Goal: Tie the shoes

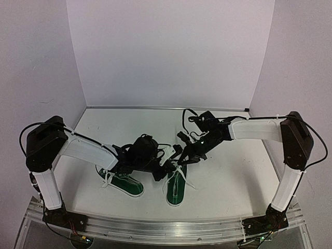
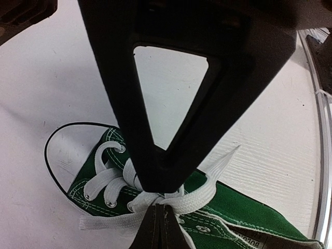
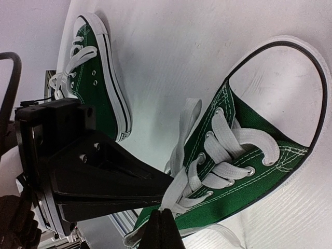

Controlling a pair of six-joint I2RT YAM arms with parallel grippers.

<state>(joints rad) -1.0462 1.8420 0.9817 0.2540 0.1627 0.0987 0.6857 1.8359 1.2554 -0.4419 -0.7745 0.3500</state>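
left gripper point(image 1: 167, 167), right gripper point(image 1: 181, 158) at shoe laces point(image 1: 183, 176)

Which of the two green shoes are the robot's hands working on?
The right-hand shoe: the left hand and right hand pinch its white laces. The other shoe sits untouched.

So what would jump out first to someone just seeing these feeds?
The left arm and right arm meet over the right-hand green sneaker, jaws shut on its white laces near the top eyelets. The other sneaker lies just left of it, laces tied in a bow.
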